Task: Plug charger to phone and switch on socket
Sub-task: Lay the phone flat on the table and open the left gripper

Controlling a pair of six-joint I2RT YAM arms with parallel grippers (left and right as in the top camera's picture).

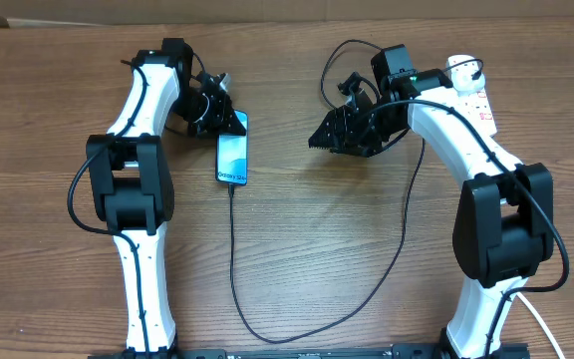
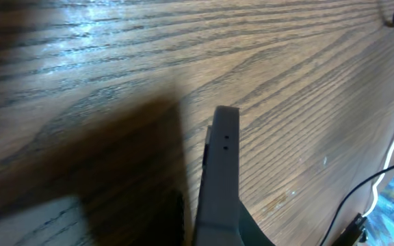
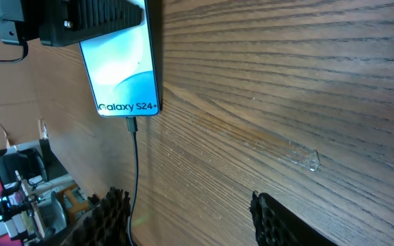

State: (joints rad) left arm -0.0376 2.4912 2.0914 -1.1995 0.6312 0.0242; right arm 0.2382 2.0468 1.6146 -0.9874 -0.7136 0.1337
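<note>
The phone (image 1: 233, 152) is held tilted above the table (image 1: 327, 259), its far end in the left claw (image 1: 210, 108). The socket (image 1: 474, 92) sits far right. The right claw (image 3: 190, 208) hangs spread and empty between them. The charger (image 1: 232, 259) looks plugged in at its tip (image 3: 130, 124), so switching on comes next: a careful fingertip press.

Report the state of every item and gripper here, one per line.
phone: held tilted in the left gripper, screen lit, cable in its end port.
charger: connector tip plugged into the phone; the far end runs toward the socket.
socket: switch too small to read as on or off.
left gripper: holding the phone's far end.
right gripper: open, holding nothing.
</note>
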